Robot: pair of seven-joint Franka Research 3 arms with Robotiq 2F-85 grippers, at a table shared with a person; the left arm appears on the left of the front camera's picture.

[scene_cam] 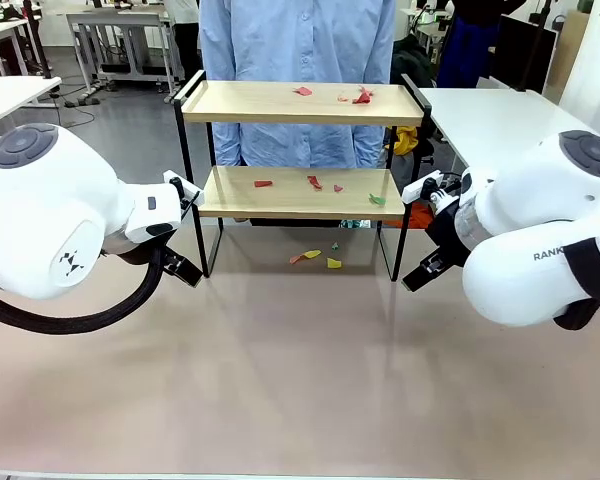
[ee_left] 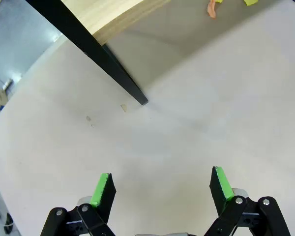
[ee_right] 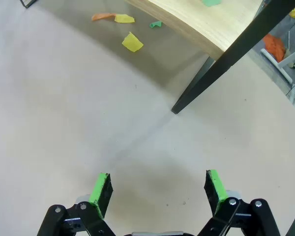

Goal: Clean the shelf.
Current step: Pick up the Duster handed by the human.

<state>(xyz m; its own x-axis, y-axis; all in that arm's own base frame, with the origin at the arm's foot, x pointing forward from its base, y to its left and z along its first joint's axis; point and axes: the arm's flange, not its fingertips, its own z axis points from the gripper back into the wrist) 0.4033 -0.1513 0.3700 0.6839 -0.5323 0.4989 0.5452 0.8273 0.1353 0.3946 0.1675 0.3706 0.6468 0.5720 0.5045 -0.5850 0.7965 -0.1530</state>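
Note:
The shelf stands at the far middle of the table: two light wooden boards in a thin black frame. Red scraps lie on its top board; red and green scraps lie on the lower board. Orange, yellow and green scraps lie on the table under it. My left gripper hangs open over bare table near the shelf's left front leg. My right gripper is open too, above the table near the right front leg, with yellow scraps ahead.
A person in a light blue shirt stands right behind the shelf. The beige table stretches wide between the arms. A white table lies at the far right, another at the far left.

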